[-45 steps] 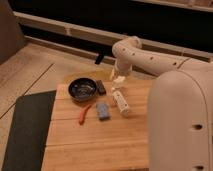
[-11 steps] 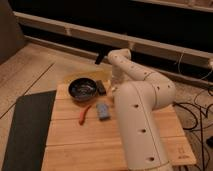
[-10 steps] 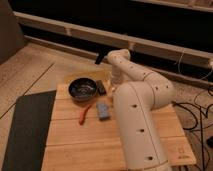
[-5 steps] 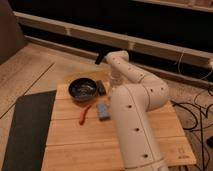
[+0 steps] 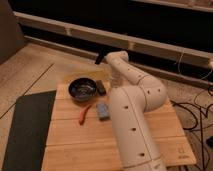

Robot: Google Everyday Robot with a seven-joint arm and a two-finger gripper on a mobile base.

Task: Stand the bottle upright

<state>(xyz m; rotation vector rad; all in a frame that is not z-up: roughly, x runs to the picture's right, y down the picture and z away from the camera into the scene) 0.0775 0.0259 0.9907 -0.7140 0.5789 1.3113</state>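
Observation:
The bottle is hidden behind my own white arm (image 5: 131, 120), which fills the middle of the camera view. My gripper (image 5: 115, 80) points down from the wrist just right of the dark bowl (image 5: 82, 89), at the far side of the wooden table (image 5: 75, 142). It is mostly covered by the arm's thick lower link, so I cannot see what it touches.
A small dark object (image 5: 101, 87) lies beside the bowl. A blue block (image 5: 103, 110) and a thin orange-red tool (image 5: 85, 113) lie in front of it. A dark mat (image 5: 27, 130) covers the floor on the left. Cables (image 5: 197, 107) trail on the right.
The arm has swung across the view and now covers the bottle, which lay in plain sight right of the blue block earlier. Over the last second it has shifted slightly left.

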